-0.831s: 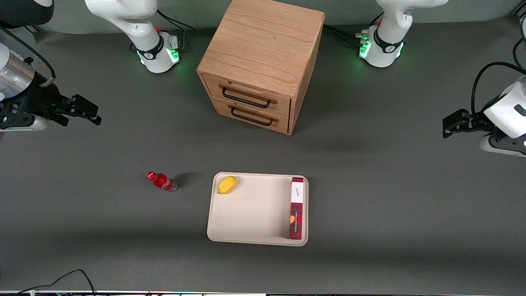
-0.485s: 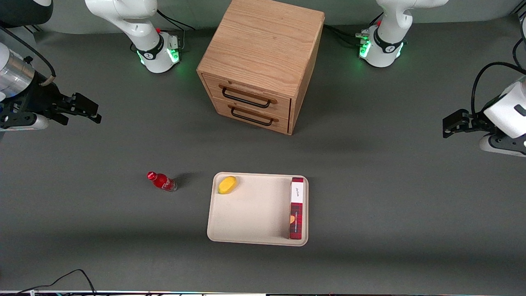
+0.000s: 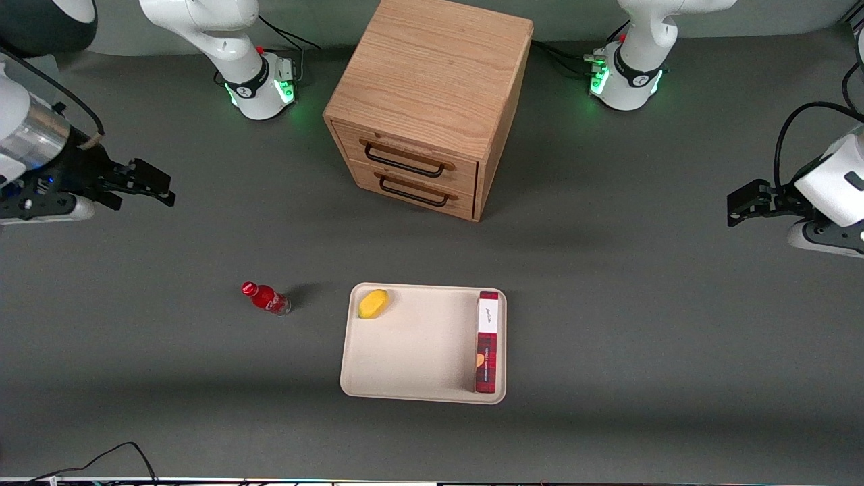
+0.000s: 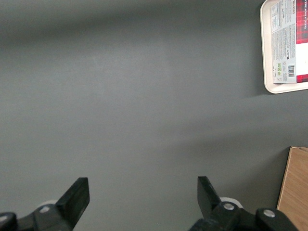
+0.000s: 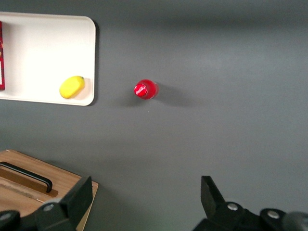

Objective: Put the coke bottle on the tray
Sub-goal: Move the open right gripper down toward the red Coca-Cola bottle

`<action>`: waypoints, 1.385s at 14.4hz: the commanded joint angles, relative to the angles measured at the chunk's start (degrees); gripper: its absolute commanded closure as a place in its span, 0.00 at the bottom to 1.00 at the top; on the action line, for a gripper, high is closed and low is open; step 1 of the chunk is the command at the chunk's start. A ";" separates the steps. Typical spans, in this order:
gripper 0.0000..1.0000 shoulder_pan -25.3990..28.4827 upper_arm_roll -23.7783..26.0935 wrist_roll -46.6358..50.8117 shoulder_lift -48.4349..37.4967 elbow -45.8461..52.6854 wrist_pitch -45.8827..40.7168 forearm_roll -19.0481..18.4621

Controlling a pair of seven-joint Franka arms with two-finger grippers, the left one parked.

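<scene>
The coke bottle [image 3: 266,298] [image 5: 145,89] stands upright on the grey table beside the tray, red cap up, toward the working arm's end. The cream-beige tray [image 3: 412,351] [image 5: 43,57] lies near the front camera and carries a yellow fruit [image 3: 373,303] [image 5: 71,86] and a red-and-white box [image 3: 487,341]. My right gripper [image 3: 162,189] [image 5: 147,195] hovers high over bare table at the working arm's end, farther from the front camera than the bottle and well apart from it. Its fingers are spread wide with nothing between them.
A wooden drawer cabinet [image 3: 432,101] [image 5: 38,187] with two black handles stands mid-table, farther from the front camera than the tray. A black cable [image 3: 101,459] lies at the table's front edge. Two arm bases [image 3: 260,81] sit at the back.
My right gripper has shifted slightly toward the table's middle. The bottle, tray and cabinet have not moved.
</scene>
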 commanded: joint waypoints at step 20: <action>0.00 4.34 1.43 -1.71 22.32 -2.00 19.86 -7.70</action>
